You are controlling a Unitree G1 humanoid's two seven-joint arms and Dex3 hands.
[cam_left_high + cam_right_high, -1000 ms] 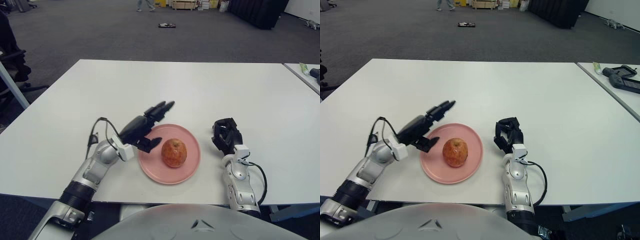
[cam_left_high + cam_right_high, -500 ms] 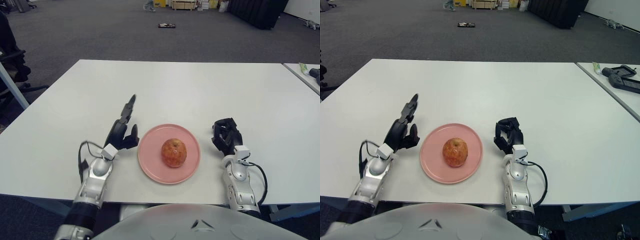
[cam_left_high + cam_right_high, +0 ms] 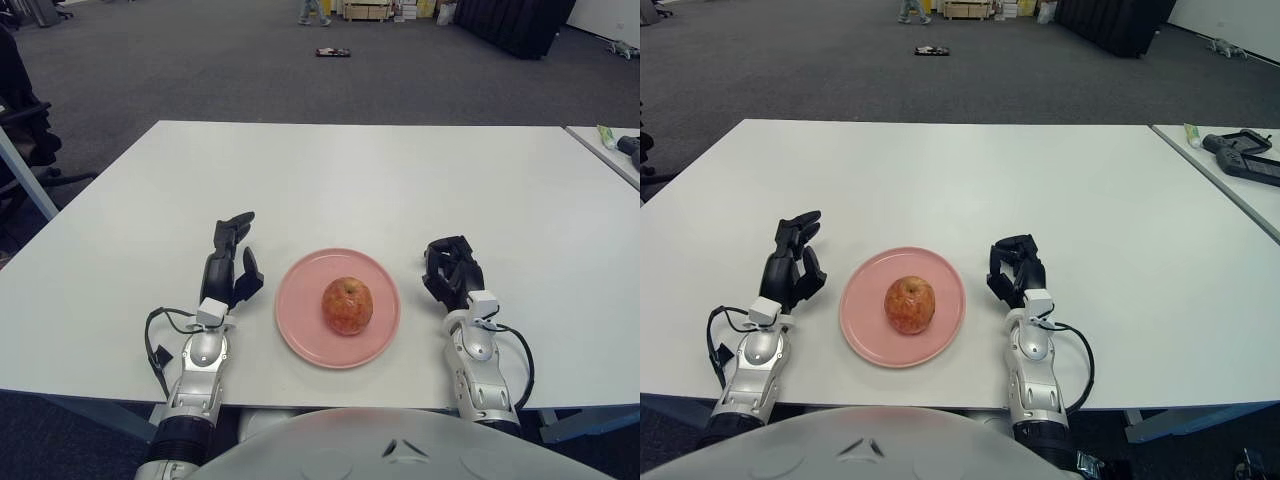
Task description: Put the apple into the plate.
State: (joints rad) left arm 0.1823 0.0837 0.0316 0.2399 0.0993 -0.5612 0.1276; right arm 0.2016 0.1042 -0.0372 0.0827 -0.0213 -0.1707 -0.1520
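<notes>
A red-yellow apple (image 3: 347, 305) sits upright in the middle of the pink plate (image 3: 300, 330), near the table's front edge. My left hand (image 3: 232, 261) stands just left of the plate, fingers half curled and closing, holding nothing and not touching the apple. My right hand (image 3: 452, 270) shows to the right of the plate with its fingers curled and nothing in them.
The white table (image 3: 400, 180) stretches far behind the plate. A second table edge at the far right carries a dark device (image 3: 1240, 158) and a small green item (image 3: 1193, 132). Beyond lies grey carpeted floor.
My left hand has drawn back from over the plate's left rim to the table beside it, and its forearm has swung in to point straight forward. Apple, plate and right hand have not moved.
</notes>
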